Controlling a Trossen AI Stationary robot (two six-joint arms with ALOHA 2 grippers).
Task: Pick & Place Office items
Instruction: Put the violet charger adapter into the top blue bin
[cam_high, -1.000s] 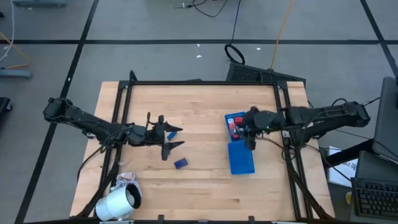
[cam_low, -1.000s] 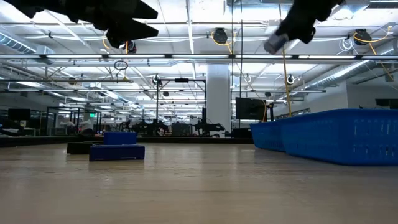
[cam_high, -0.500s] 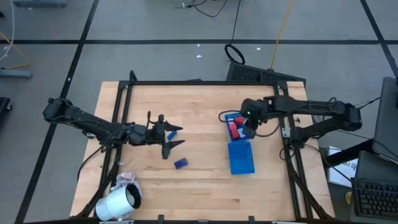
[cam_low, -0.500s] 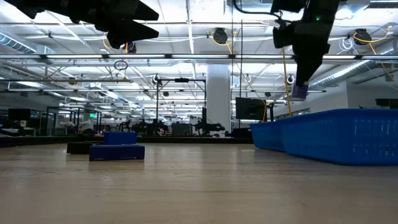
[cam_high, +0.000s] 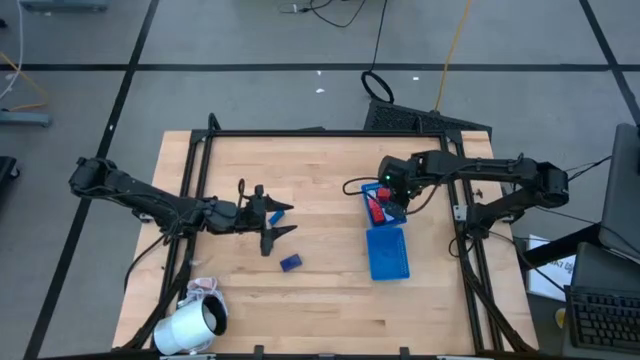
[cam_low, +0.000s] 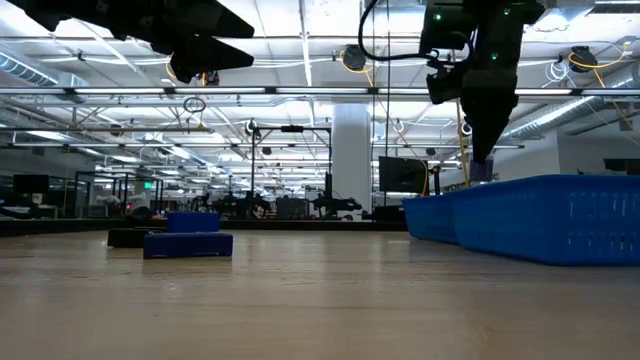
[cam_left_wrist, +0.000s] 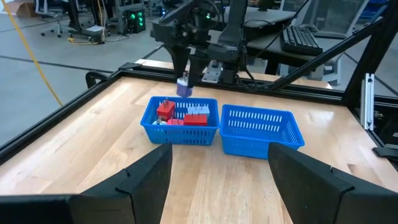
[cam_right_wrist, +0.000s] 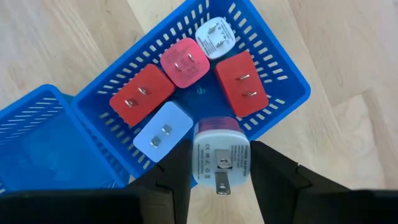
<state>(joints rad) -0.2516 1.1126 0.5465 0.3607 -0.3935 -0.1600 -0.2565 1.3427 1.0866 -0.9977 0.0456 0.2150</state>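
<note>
Held item: a small pale plug block (cam_right_wrist: 216, 154) is clamped between the right gripper (cam_right_wrist: 214, 163) fingers, above the near rim of the blue tray (cam_right_wrist: 290, 74).
Handling: judged light, rigid and smooth; best gripped on its flat sides, prongs clear.
Tray contents: red blocks (cam_right_wrist: 142, 93) and white ones lie in the filled compartment; little open floor is left.
Left gripper (cam_high: 276, 222): spread open and empty, over the worktop (cam_high: 320, 290).
Loose items: two dark blue blocks (cam_high: 291, 263), probably other plugs, lie near it.

- Three red plug blocks (cam_right_wrist: 242, 83) in the blue tray (cam_right_wrist: 292, 77).
- Two white blocks (cam_right_wrist: 162, 130) beside them.
- One held block (cam_right_wrist: 219, 157), pale with a purple rim.
- Two dark blue blocks (cam_high: 291, 263) on the table (cam_high: 320, 300); perhaps a third, black piece (cam_low: 125, 237), hard to tell.
- One white roll (cam_high: 190, 328).
</note>
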